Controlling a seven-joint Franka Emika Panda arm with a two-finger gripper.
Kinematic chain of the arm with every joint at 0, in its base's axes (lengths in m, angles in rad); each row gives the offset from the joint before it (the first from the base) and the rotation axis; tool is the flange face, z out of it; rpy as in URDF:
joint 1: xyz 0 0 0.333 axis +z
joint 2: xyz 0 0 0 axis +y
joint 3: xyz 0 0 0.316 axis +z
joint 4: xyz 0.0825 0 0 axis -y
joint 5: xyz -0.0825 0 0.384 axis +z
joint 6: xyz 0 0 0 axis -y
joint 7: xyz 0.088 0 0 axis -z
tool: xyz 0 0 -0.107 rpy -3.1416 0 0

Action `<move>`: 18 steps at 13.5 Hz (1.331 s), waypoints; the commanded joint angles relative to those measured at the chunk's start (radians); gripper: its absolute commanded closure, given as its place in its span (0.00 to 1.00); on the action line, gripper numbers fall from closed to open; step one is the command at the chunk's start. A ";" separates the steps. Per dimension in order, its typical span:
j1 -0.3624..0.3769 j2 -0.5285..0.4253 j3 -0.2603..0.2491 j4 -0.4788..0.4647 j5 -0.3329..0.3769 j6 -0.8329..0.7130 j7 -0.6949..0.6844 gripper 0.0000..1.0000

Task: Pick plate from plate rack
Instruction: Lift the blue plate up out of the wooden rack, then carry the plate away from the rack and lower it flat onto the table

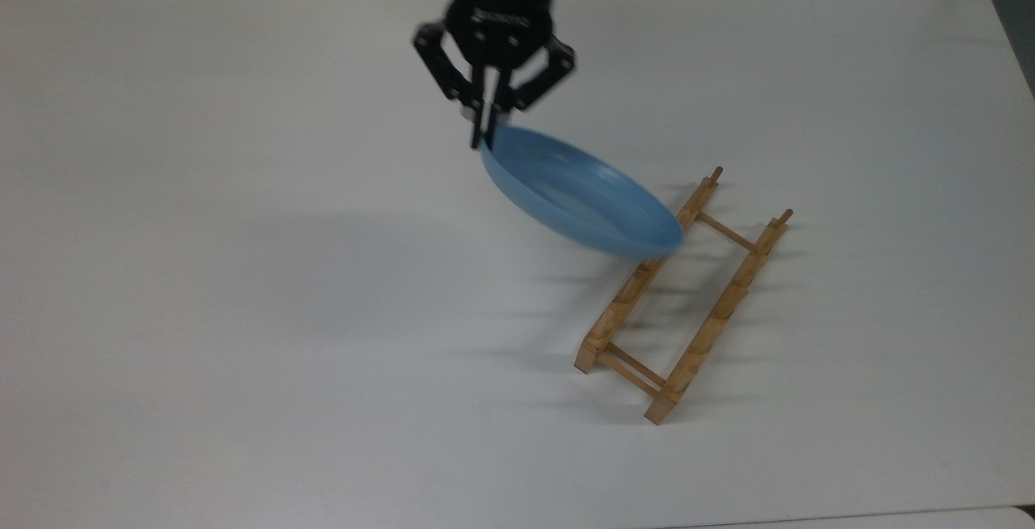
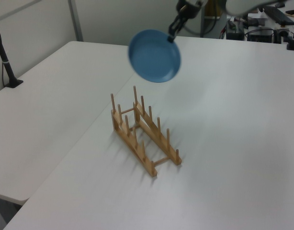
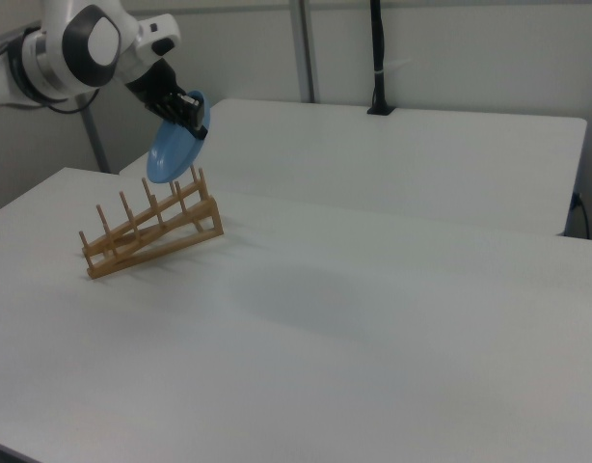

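The claw is pinching the rim of the plate between fingers drawn almost fully together, with only the thin edge of the plate between them. In the top view the black linkage is spreading out above the pinch point, and the plate is hanging away from the claw toward the top view's lower right, so the grip is sitting on the plate's near edge and the rest of the disc is cantilevering out from it. The plate's broad face is tilting, with its hollow side showing to the top view.

In the left view the claw is sitting at the plate's upper right edge, and the plate is hanging in the air well above the plate rack, clear of every peg. The right view is showing the same: the claw is gripping the top of the plate, whose lower edge is hanging just above the tallest pegs of the plate rack as that camera sees it (the overlap looks like a matter of sightline, not contact).

The plate rack is standing empty on the white bench, its long axis running from the top view's upper right to lower left.

Judging from this, the pick is essentially done, and any coming move depends on that single off-centre rim grip, since the plate's weight is lying wholly to one side of the claw.
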 commanded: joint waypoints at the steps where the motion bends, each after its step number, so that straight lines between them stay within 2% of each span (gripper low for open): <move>1: -0.087 -0.083 -0.011 -0.045 0.203 -0.197 -0.300 1.00; 2: -0.121 -0.086 -0.011 -0.045 0.230 -0.256 -0.375 1.00; 5: -0.210 -0.092 -0.011 -0.046 0.255 -0.412 -0.596 1.00; 6: -0.253 -0.087 -0.011 -0.054 0.257 -0.469 -0.712 0.99; 7: -0.289 -0.077 -0.012 -0.057 0.257 -0.494 -0.786 0.99; 9: -0.336 -0.071 -0.012 -0.097 0.258 -0.491 -0.848 0.99; 12: -0.392 -0.052 -0.012 -0.189 0.269 -0.425 -0.949 0.99; 14: -0.402 -0.048 -0.014 -0.262 0.277 -0.338 -0.985 0.99; 16: -0.409 -0.041 -0.014 -0.379 0.280 -0.160 -0.985 0.99; 18: -0.413 0.004 -0.014 -0.392 0.307 -0.110 -0.985 0.99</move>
